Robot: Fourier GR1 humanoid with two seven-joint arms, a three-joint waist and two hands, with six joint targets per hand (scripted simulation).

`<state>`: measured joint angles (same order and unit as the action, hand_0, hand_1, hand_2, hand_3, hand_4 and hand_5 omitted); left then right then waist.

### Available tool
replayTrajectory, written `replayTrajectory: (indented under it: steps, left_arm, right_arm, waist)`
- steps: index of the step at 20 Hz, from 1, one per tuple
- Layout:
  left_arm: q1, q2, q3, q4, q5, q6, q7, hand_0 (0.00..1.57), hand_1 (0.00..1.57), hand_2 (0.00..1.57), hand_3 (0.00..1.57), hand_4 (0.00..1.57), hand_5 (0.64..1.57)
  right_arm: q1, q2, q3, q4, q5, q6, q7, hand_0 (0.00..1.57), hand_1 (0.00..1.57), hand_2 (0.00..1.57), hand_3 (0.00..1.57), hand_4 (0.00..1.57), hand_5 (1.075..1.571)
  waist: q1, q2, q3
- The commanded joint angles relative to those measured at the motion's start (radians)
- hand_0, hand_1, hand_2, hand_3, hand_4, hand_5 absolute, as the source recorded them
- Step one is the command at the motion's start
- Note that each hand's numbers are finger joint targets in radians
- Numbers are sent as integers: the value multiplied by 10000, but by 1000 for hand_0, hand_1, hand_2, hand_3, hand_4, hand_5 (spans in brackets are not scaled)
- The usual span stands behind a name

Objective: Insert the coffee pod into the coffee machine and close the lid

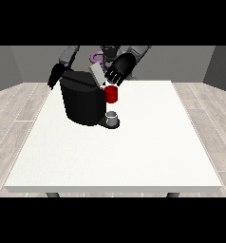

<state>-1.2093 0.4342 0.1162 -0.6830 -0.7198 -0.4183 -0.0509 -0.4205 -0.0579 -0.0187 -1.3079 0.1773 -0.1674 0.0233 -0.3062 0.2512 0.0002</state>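
hand at the view's right poised over the red thing to the right of the raised grey lid of the black coffee machine, fingers curled downward, closing on nothing visible, apparently placed to put the pod into the red thing. red thing at the machine beneath; grey thing on the base, not identifiable as the pod. hand at the view's left behind the machine on the white worktop, fingers impossible to tell.
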Motion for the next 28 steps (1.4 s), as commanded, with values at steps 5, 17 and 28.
replayTrajectory:
  steps: [5, 17, 28]
  left_arm:
    - [-434, 252, 45, 239, -60, -325, -97, 1260, 1260, 1292, 1229, 433, 1571]
    - [-339, -25, 12, 326, -212, 193, -441, 1167, 1167, 1238, 1188, 412, 1571]
    - [-722, 134, 21, 410, -370, 322, -655, 1202, 1202, 1218, 1176, 360, 1571]
  right_arm:
    - [-171, -505, -376, 242, -122, 263, -301, 0, 0, 0, 0, 0, 1571]
    - [-114, -105, -437, 454, -50, -282, -642, 0, 0, 0, 0, 100, 1571]
    - [-585, -372, -613, 371, -303, 44, -118, 0, 0, 0, 0, 0, 1571]
  waist:
    - [15, 452, 2]
    - [188, 682, 2]
    - [84, 614, 0]
